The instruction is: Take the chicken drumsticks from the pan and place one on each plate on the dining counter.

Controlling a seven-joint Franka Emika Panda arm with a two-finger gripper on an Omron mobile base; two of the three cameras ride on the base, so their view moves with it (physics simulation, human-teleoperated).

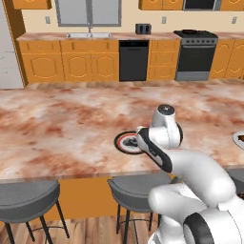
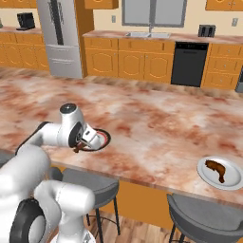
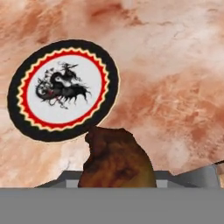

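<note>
Hand view is showing the end effector [image 3: 117,186] clamping a brown drumstick [image 3: 116,162], probably light, stiff and greasy, gripped mid-body and hanging just beside the dark-rimmed plate [image 3: 63,89] on the marbled surface [image 3: 175,87], while another drumstick [image 2: 216,169] is lying on the white plate [image 2: 235,182].
</note>
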